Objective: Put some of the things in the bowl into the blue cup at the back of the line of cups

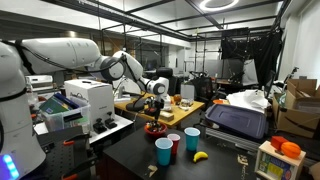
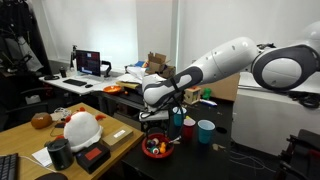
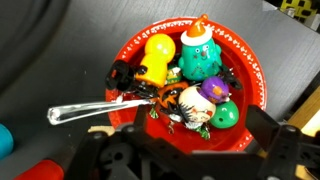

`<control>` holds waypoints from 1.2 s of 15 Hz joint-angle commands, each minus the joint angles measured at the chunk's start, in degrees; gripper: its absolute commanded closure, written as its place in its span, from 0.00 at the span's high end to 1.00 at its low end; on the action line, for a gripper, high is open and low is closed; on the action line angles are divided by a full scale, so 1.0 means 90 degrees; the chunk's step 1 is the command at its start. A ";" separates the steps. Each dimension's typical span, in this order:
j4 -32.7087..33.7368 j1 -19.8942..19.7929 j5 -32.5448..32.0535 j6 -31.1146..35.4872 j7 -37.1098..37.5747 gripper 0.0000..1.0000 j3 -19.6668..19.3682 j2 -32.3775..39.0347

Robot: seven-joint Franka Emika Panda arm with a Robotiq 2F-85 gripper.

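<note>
We judge picking in hand: our gripper (image 2: 156, 127) hangs just above the red bowl (image 3: 246, 66), jaws spread and empty, toy figures (image 3: 200, 56) lying inside that bowl; next we descend, pinch one, then carry it to the blue cup (image 1: 192, 138) near the bowl.

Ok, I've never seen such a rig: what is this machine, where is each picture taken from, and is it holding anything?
The white machine is a robot arm; its end effector, the two-fingered grasping part, hangs over a red bowl. Two pictures come from cameras standing in the room; the third from a camera on the wrist, looking down into the bowl. The bowl holds small toy figures and a metal spoon. On the dark table stand a light-blue cup in front, a red cup and a light-blue cup further back, with a banana nearby. The fingers look spread, with nothing between them.
</note>
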 commanded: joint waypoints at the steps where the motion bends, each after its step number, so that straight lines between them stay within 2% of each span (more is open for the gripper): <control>1: 0.0240 -0.0034 -0.0002 0.0048 0.0042 1.00 -0.0029 0.0178; 8: 0.0521 -0.0082 -0.0056 0.0392 0.0050 1.00 -0.0087 0.0387; 15: 0.0774 -0.0126 0.0067 0.0325 0.0072 1.00 -0.0085 0.0573; 16: 0.0454 -0.0143 0.0105 0.0457 0.0062 1.00 -0.0058 0.0383; 18: 0.0483 -0.0163 0.0164 0.0441 0.0067 1.00 -0.0018 0.0392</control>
